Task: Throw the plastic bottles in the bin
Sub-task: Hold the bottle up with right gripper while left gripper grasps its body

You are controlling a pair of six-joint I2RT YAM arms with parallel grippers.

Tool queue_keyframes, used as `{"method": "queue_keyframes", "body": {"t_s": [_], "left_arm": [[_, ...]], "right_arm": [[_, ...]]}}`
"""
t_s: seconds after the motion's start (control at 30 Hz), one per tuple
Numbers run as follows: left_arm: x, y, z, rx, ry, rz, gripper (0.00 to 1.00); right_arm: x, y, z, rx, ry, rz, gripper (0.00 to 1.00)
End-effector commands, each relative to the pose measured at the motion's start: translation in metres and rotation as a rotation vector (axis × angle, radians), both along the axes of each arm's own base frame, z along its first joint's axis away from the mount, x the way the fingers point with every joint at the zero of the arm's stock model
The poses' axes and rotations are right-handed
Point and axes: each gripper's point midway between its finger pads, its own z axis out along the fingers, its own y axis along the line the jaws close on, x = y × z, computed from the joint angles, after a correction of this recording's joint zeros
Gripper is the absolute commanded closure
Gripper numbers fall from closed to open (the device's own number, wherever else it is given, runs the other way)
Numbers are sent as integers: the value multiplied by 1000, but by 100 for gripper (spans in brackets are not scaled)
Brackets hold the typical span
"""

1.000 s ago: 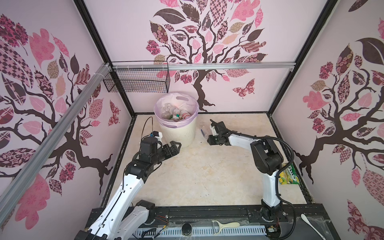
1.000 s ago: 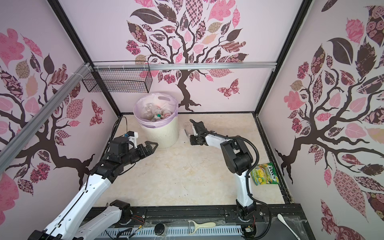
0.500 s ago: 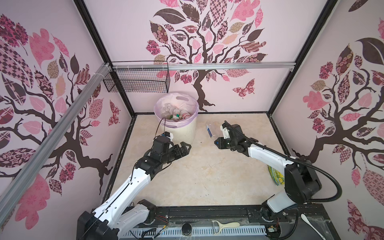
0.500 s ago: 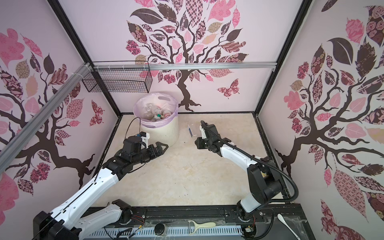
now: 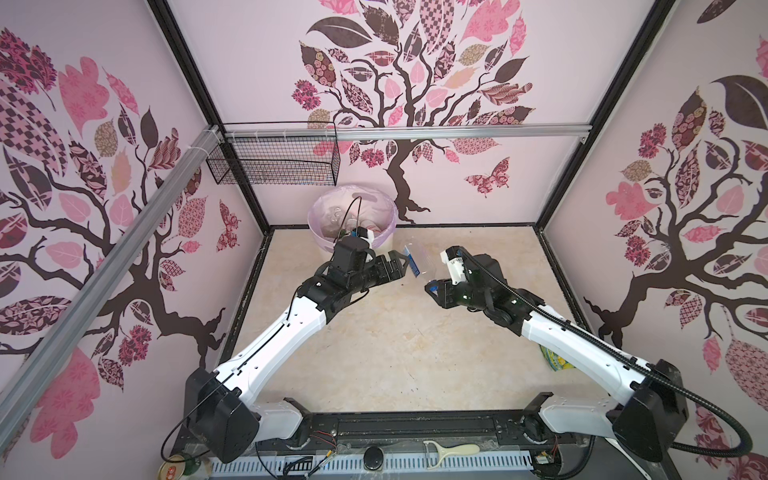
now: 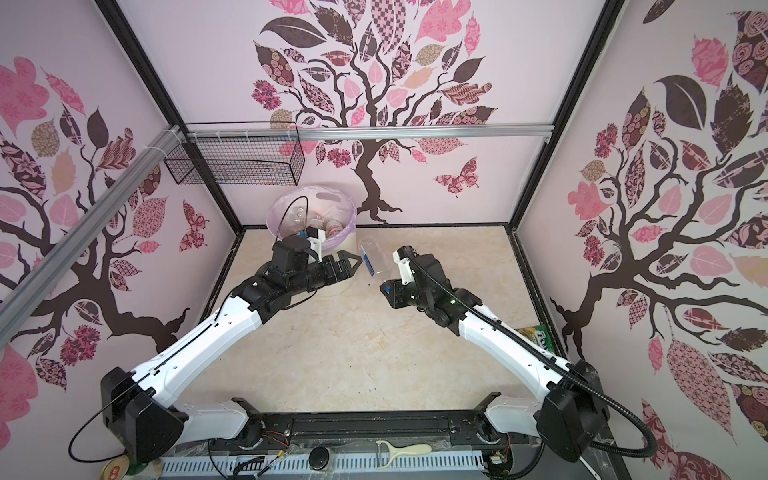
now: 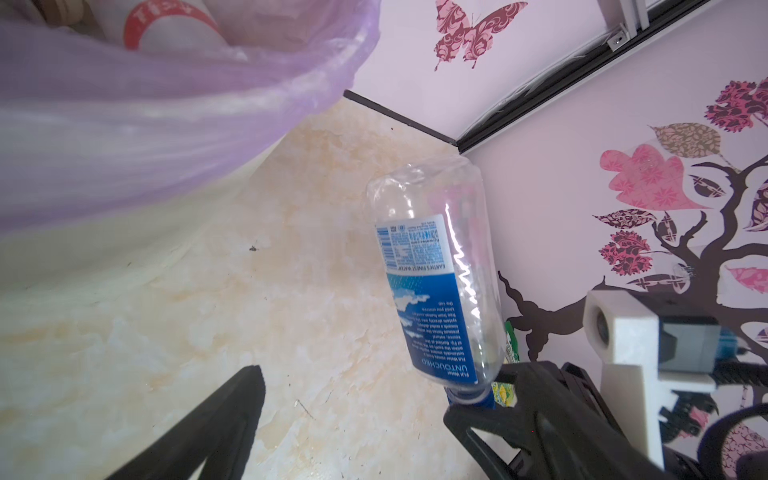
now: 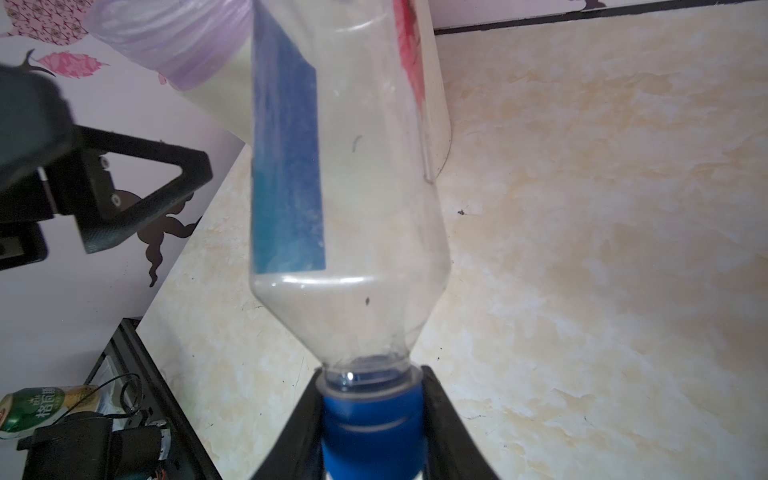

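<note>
Mid-frame by the bin (image 5: 316, 226), my right gripper (image 5: 431, 286) clamps a bottle (image 5: 420, 258) by its blue cap (image 8: 372, 428), left gripper (image 5: 395, 268) wide and empty; next, I reckon, the left takes the bottle by its body from the right

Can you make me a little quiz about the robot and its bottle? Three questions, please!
1. True or false: the right gripper has its jaws shut on the blue cap of the clear bottle.
2. Whose jaws are wide open with nothing in them? A) the left gripper B) the right gripper
3. Fill in: the bin is lined with a pale ____ bag.

Key: 1 true; 2 A; 3 lilac.
</note>
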Motion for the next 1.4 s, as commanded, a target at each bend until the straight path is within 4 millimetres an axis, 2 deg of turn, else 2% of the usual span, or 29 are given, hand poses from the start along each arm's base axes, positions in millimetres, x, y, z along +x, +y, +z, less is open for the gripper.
{"method": "queue_keyframes", "body": {"t_s": [0.0, 0.27, 0.67, 0.8, 1.07, 1.2, 1.37], "left_arm": [[9, -12, 24, -15, -66, -20, 2], [19, -37, 31, -21, -84, -42, 2], [29, -46, 38, -42, -104, -35, 2], [30, -46, 43, -54, -122, -34, 9], [31, -48, 47, -66, -133, -41, 34], [30, -48, 48, -63, -141, -44, 45], [30, -48, 51, -51, -155, -45, 52]], "right_arm": [[-12, 0, 30, 64, -39, 19, 75], [-22, 7, 42, 109, -54, 74, 75], [-26, 19, 48, 154, -60, 122, 75], [-25, 24, 46, 160, -52, 138, 75], [-26, 28, 42, 158, -46, 155, 74], [-26, 27, 42, 155, -48, 150, 70], [-25, 24, 42, 140, -61, 139, 65]]}}
